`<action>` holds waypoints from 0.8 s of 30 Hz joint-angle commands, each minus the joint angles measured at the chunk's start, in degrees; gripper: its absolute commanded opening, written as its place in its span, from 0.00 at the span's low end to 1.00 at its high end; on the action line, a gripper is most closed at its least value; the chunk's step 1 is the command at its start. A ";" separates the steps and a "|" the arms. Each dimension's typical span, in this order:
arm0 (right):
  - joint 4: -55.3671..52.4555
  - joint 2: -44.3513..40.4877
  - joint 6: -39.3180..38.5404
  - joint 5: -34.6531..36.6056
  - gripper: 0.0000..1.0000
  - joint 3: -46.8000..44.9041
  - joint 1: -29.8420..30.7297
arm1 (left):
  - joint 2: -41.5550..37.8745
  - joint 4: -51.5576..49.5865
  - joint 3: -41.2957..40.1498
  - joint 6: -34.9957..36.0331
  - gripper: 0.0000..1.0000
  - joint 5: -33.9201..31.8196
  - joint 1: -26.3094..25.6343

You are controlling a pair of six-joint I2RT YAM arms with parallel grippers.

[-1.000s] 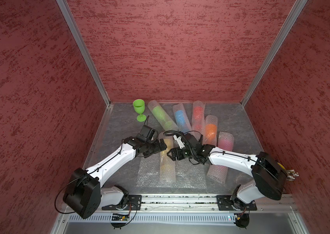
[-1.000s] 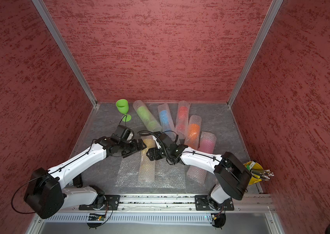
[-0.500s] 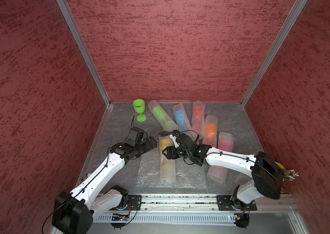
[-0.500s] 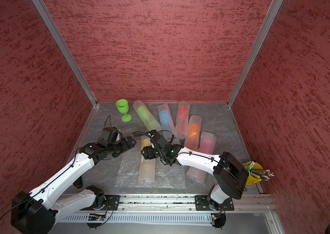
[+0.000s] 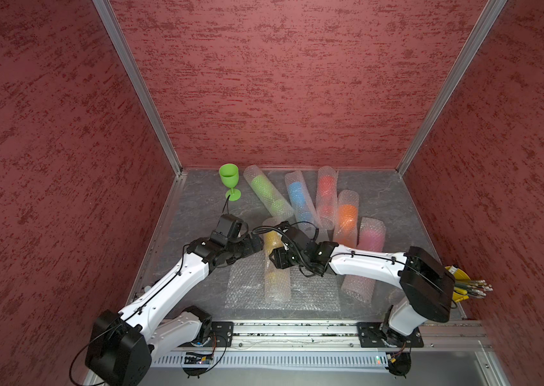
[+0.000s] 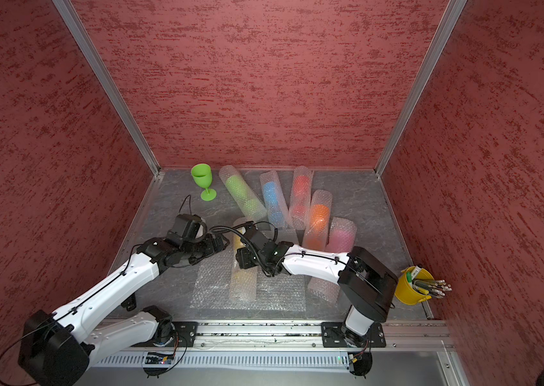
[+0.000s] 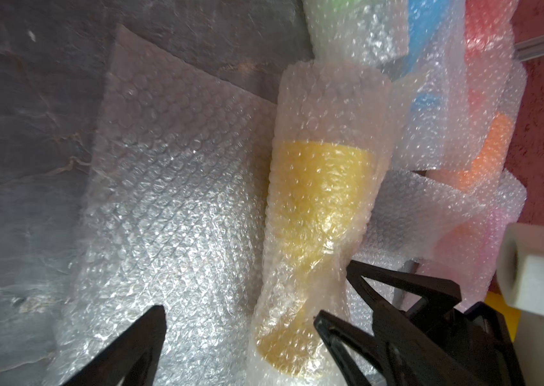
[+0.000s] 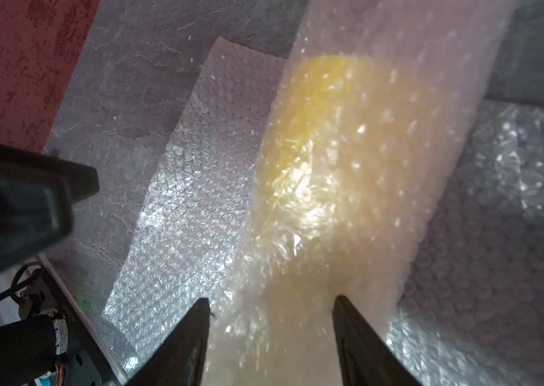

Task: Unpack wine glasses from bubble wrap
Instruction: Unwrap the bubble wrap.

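**Top views.** An unwrapped green goblet (image 5: 229, 182) stands upright in the far left corner of the grey floor (image 5: 197, 207); beside it lie a green tube (image 5: 267, 195), blue tube (image 5: 299, 200), red tube (image 5: 327, 194), orange tube (image 5: 347, 214) and pink tube (image 5: 369, 240), each a goblet rolled in bubble wrap; nearer the arms the yellow tube (image 5: 275, 277) lies on a flat bubble-wrap sheet (image 5: 310, 290); the left gripper (image 5: 259, 245) sits just beside that tube's far half and the right gripper (image 5: 273, 259) sits over it; a yellow bucket (image 6: 409, 289) of pencils stands at the near right edge.

**Left wrist.** The yellow goblet (image 7: 314, 200) shows through its wrap, bowl away from the camera; the left gripper (image 7: 254, 327) stands wide open, holding nothing, one finger over the flat sheet; the right gripper (image 7: 332, 290) reaches over the tube at its narrowed waist, where the wrap is creased inward.

**Right wrist.** The right gripper (image 8: 270, 300) is about half closed, its fingers over the yellow tube (image 8: 347, 150); the flat sheet (image 8: 190, 200) spreads beneath; the left gripper appears as a dark blur at one side.
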 commanded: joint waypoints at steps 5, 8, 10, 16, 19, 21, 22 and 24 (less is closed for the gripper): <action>1.17 -5.05 0.12 4.47 0.21 -3.88 0.09 | 2.51 0.39 -0.29 0.31 0.97 -0.75 -3.06; 3.09 -6.27 0.44 4.35 0.08 -5.08 0.01 | 3.22 1.33 -0.83 -0.29 0.97 -0.65 -3.84; 5.43 -7.16 0.62 3.20 0.08 -6.10 0.01 | 3.97 2.05 -1.03 -0.67 0.97 -0.11 -4.50; 12.77 -10.87 3.36 1.74 0.00 -9.73 -0.09 | 5.79 3.30 -0.76 -1.42 0.96 1.52 -6.89; 14.66 -12.91 3.34 2.02 0.00 -10.97 -0.08 | 5.97 4.28 -1.19 -1.83 0.94 2.62 -6.95; 14.17 -12.96 2.86 2.15 0.00 -10.98 -0.17 | 5.97 5.76 -1.54 -1.21 0.91 4.39 -6.90; 14.15 -12.98 2.76 2.21 0.00 -11.07 -0.24 | 6.00 6.77 -1.86 -0.82 0.90 5.55 -7.06; 14.41 -13.11 2.63 2.18 0.00 -11.57 -0.18 | 6.35 7.90 -2.25 -0.57 0.88 6.72 -7.15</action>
